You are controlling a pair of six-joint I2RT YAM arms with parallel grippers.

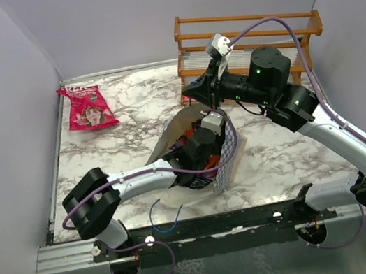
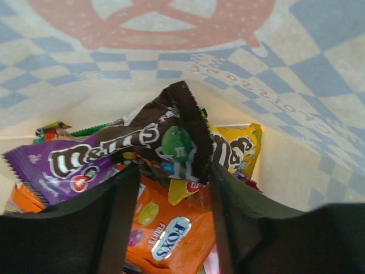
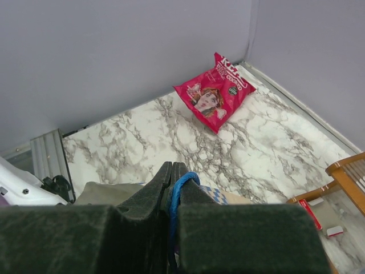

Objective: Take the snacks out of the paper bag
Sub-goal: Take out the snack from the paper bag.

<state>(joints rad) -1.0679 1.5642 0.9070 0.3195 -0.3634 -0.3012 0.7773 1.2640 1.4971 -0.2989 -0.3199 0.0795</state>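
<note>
Now, well to the left of the paper bag [image 1: 227, 165], the pink-red bag [image 1: 88, 108] lies flat on the marble table [image 1: 292, 153], out and done by the look of it. The rest of the snacks are heaped deep in the paper bag's cream interior. There's a purple packet [image 2: 57, 162] on the left and a brown packet [image 2: 165, 137] draped beside it. A yellow packet [image 2: 236, 145] sits behind on the right, and an orange packet [image 2: 165, 240] is lowest and nearest. The left gripper [image 2: 171, 188] hangs right over that heap, jaws spread and nothing pinched.

The smart play, I'd say, is to ease down onto one packet only, and the brown one on top looks likeliest. Close on its crimped edge rather than the slippery middle. Then draw straight back out through the mouth so the paper wall doesn't drag along.

Poses now: the left arm reaches low from its base, forearm laid almost flat, wrist buried in the bag's mouth. On the bag's right side, the right arm arcs high and bends down over the rim. The right gripper [image 3: 171, 168] is pressed together on the blue cord handle [image 3: 182, 181], propping the mouth up. A wooden rack [image 1: 249, 29] stands behind the bag, out of the action.
</note>
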